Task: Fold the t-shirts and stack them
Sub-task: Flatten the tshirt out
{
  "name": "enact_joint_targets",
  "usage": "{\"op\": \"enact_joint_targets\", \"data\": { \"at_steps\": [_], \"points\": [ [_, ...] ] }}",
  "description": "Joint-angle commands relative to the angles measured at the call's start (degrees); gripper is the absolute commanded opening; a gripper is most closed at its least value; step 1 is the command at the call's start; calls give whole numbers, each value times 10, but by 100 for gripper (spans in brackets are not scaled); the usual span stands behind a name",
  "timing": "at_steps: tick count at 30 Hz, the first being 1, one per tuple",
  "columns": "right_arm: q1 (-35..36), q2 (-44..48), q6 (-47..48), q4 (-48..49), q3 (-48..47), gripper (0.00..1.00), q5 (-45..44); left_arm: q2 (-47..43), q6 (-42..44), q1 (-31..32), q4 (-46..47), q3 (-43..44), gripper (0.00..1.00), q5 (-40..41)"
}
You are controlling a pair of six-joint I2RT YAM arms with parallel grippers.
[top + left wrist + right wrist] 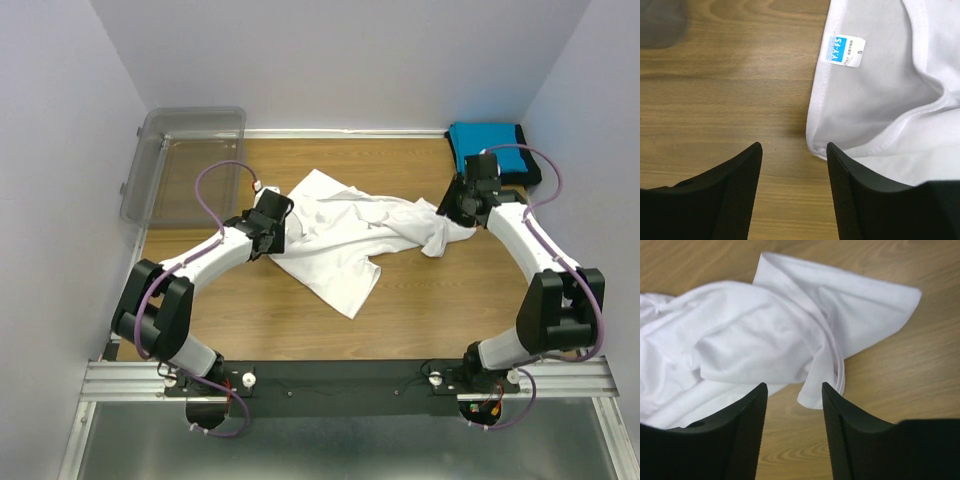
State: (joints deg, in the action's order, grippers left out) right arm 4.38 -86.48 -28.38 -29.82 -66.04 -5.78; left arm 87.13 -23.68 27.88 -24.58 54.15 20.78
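The white t-shirt (345, 235) lies crumpled across the middle of the table. Its blue neck label (842, 51) shows in the left wrist view. My left gripper (272, 226) is open at the shirt's left edge, its jaws (794, 150) over bare wood beside the collar hem. My right gripper (458, 205) is open at the shirt's right end, and a folded corner of cloth (812, 395) hangs just ahead of its jaws (794, 390). The blue shirt (488, 150) lies folded on the black one (531, 172) in the back right corner.
A clear plastic bin (190, 160) stands at the back left, partly off the table. Purple-grey walls close in the back and both sides. Bare wood (440, 300) shows in front of the shirt.
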Motion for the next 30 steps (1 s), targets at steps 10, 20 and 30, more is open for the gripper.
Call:
{"op": "enact_joint_targets", "data": {
  "at_steps": [10,20,30],
  "points": [
    [-5,1,13,-2,103,63,12,58,15,133,16,136,66,-57],
    [-5,-62,4,34,121,61,24,155,35,145,29,130,60,-102],
    [-6,-54,10,37,81,1,-4,140,16,145,26,52,57,-167]
  ]
}}
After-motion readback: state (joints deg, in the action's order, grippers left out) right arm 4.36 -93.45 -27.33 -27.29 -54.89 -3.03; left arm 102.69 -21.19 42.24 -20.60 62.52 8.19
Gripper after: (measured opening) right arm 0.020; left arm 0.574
